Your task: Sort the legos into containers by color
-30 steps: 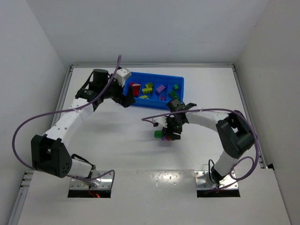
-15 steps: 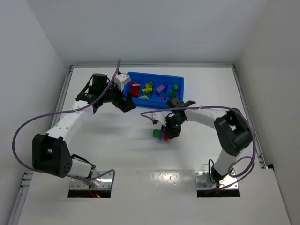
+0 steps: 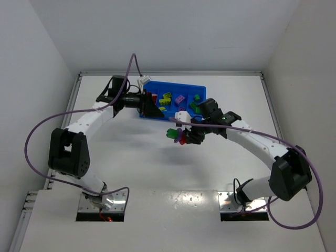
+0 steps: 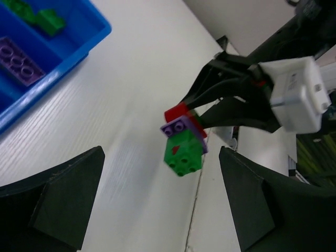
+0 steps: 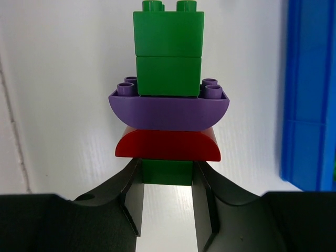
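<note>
Blue tray (image 3: pixel 201 90) sits at the far middle of the white surface (image 3: pixel 131 163), with four compartments side by side. From the left in the top view:
- Compartment 1: a red brick (image 3: pixel 153 97), partly covered by the left arm.
- Compartment 2: yellow-green bricks (image 3: pixel 167 97), with one more yellow piece nearer the front wall.
- Compartment 3: a purple brick (image 3: pixel 180 98). A second piece near the front is too small to tell.
- Compartment 4, the right end: green bricks (image 3: pixel 196 97).

The left wrist view confirms the last two. A flat purple brick lies in one cell and two green ones lie in the end cell next to it, with a divider between them.

Left end effector (image 3: pixel 148 106) is over the left end of the tray, at compartment 1. Its jaws are spread wide and hold nothing. Both dark fingers (image 4: pixel 58 205) sit at the edges of its wrist view, with the right gripper's stack showing between them.

Right end effector (image 5: pixel 167 181) has narrow jaws clamped on a joined stack (image 5: pixel 168 89). They pinch it at a green brick at one end. Outward from the pinch come a red curved piece, a purple curved piece with studs, then two green bricks.

In the top view the stack is on the near side of the tray, close to its front wall, not over any compartment. It looks lifted off the surface and is held roughly sideways, with the free green end pointing left. The tray's wall shows at the right edge of the right wrist view.
</note>
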You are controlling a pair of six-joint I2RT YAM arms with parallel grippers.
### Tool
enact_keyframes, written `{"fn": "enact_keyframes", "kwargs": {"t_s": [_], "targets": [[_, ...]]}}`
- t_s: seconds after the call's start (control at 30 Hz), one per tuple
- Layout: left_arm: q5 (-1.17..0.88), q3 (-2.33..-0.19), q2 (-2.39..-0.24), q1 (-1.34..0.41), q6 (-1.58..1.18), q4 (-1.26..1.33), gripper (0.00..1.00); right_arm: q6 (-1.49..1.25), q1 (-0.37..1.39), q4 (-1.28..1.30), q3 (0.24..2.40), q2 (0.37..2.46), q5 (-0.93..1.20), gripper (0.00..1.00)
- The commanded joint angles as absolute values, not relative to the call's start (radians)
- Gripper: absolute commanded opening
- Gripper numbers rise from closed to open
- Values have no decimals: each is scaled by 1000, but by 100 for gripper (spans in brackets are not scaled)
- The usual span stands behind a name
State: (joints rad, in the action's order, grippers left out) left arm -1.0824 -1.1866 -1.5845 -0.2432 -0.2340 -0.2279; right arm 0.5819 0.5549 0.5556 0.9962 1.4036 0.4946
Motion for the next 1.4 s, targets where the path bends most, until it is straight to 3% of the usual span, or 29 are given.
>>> {"fn": "enact_keyframes", "kwargs": {"t_s": [0.0, 0.3, 0.6, 0.7, 0.73, 0.8, 0.83, 0.93, 1.07, 1.37], "targets": [[-1175, -1279, -1624, -284, -343, -158, 97, 519, 565, 465, 1020, 1397, 413, 0], [-1152, -1304, -1712, -328, -390, -158, 95, 488, 583, 358, 1063, 1416, 256, 0], [-1101, -1313, -1755, -328, -379, -158, 93, 488, 592, 337, 1072, 1405, 256, 0], [-1124, -1322, -1766, -328, -370, -158, 85, 488, 601, 337, 1072, 1405, 245, 0], [-1124, -1322, -1776, -328, -370, -158, 72, 488, 601, 337, 1072, 1405, 236, 0], [-1149, -1331, -1785, -337, -360, -158, 57, 488, 601, 313, 1072, 1405, 216, 0], [-1164, -1331, -1786, -337, -360, -158, 42, 488, 601, 302, 1072, 1405, 204, 0], [-1190, -1331, -1786, -337, -351, -158, 23, 488, 611, 255, 1060, 1405, 109, 0], [-1199, -1312, -1747, -316, -327, -167, 7, 514, 597, 241, 1002, 1405, 55, 0], [-1210, -1266, -1643, -212, -282, -190, 4, 526, 588, 443, 842, 1308, 268, 0]]}}
